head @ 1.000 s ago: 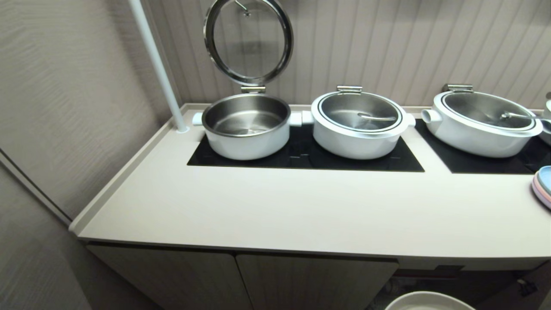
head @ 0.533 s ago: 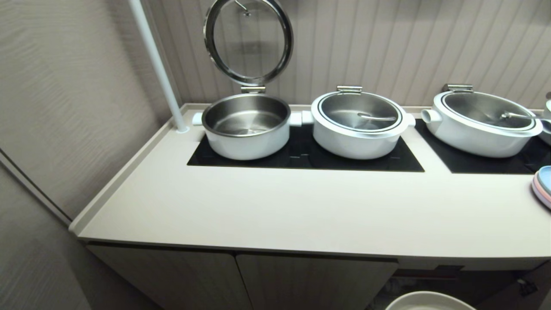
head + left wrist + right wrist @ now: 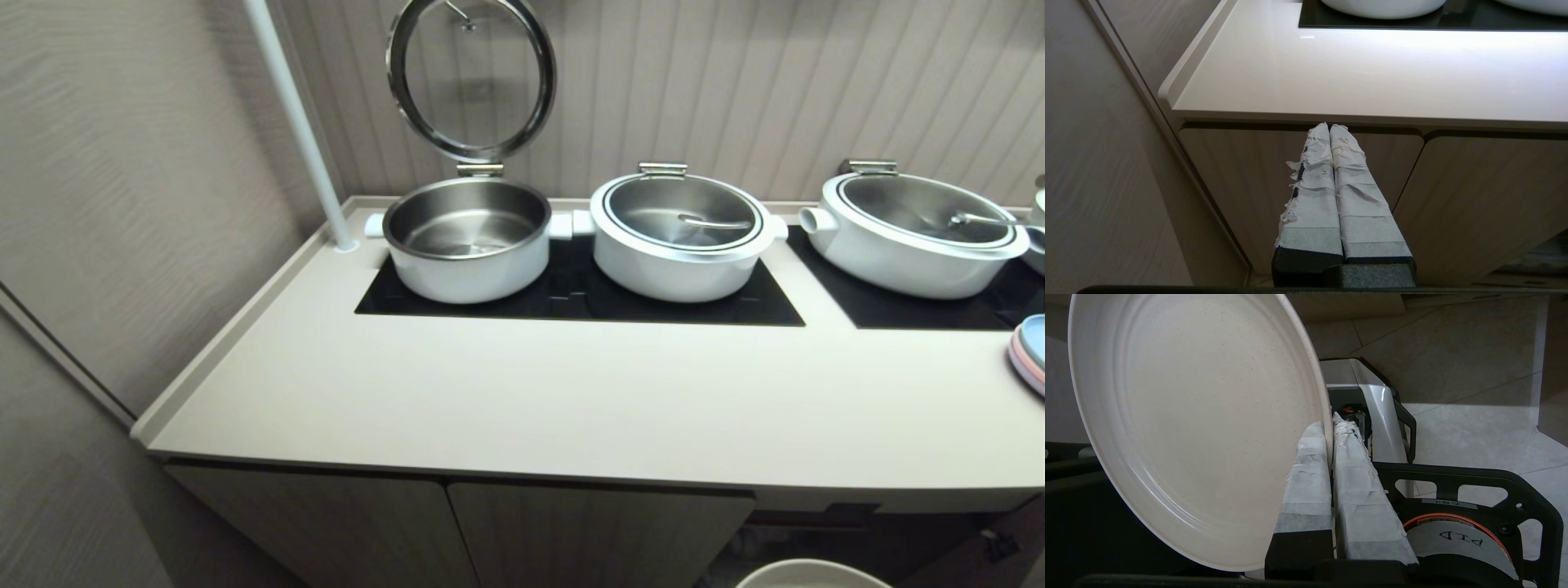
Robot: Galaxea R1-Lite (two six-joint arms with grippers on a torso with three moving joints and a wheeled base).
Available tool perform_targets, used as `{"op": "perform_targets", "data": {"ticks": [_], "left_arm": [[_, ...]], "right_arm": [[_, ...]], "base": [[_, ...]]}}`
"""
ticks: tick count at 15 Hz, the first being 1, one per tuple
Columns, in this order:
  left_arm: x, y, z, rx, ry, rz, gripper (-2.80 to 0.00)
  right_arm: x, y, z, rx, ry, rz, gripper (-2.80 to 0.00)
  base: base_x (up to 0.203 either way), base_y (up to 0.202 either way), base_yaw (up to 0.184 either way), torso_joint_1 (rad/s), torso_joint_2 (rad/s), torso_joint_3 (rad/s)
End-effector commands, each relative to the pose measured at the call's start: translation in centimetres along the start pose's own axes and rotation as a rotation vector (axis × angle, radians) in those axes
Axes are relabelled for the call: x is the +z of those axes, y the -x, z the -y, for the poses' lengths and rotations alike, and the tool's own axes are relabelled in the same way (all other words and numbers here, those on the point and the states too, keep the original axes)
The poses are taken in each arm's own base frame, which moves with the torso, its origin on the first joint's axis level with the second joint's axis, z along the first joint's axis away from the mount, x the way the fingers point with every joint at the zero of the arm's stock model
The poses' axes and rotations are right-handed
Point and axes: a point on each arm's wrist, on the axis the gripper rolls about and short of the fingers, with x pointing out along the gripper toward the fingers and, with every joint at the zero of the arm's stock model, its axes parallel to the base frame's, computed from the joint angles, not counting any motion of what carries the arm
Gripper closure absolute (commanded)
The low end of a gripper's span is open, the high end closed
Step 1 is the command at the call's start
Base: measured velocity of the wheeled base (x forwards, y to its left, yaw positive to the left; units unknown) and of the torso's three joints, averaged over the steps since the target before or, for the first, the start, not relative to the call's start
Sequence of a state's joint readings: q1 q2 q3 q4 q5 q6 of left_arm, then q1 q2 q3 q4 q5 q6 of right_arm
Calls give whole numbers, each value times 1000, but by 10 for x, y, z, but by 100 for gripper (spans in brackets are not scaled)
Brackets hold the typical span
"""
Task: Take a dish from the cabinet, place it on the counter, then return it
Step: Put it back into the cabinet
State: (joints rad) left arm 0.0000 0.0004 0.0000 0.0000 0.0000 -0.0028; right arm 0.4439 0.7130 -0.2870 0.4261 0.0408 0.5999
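at far left, against the ribbed wall, white pole (image 3: 298, 122) rising from the smooth pale beige counter (image 3: 571, 400). behind on the inset black glass panel (image 3: 580, 296), white pot with raised glass lid (image 3: 467, 237), then two lidded white pots (image 3: 682, 235) further right. below the near edge, beige wood-grain cabinet doors (image 3: 457, 535) closed, with the left gripper (image 3: 1329, 127) parked just before them, taped fingers pressed together. lower right, under the counter edge, plain cream-white round dish (image 3: 1196, 416) clamped by its rim in the right gripper (image 3: 1329, 426), showing as a sliver (image 3: 808, 574) from the head. far right, pastel plate stack (image 3: 1030, 351) at the counter's edge.
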Motion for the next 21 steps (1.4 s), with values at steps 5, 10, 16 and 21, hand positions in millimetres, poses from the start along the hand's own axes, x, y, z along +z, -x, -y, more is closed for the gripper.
{"op": "perform_targets", "data": {"ticks": [5, 10, 16, 21], "left_arm": [[0, 0, 0, 0, 0, 0, 0], [0, 0, 0, 0, 0, 0, 0], [0, 0, 0, 0, 0, 0, 0], [0, 0, 0, 0, -1, 0, 0]], "right_arm": [[-2, -2, 1, -6, -5, -18, 0], [-3, -2, 1, 5, -14, -30, 0], [-3, -2, 1, 8, -9, -33, 0], [-4, -3, 2, 6, -18, -35, 0]], "base": [[0, 0, 0, 0, 0, 0], [0, 0, 0, 0, 0, 0], [0, -173, -2, 3, 4, 3], [0, -181, 1, 3, 3, 3]]}}
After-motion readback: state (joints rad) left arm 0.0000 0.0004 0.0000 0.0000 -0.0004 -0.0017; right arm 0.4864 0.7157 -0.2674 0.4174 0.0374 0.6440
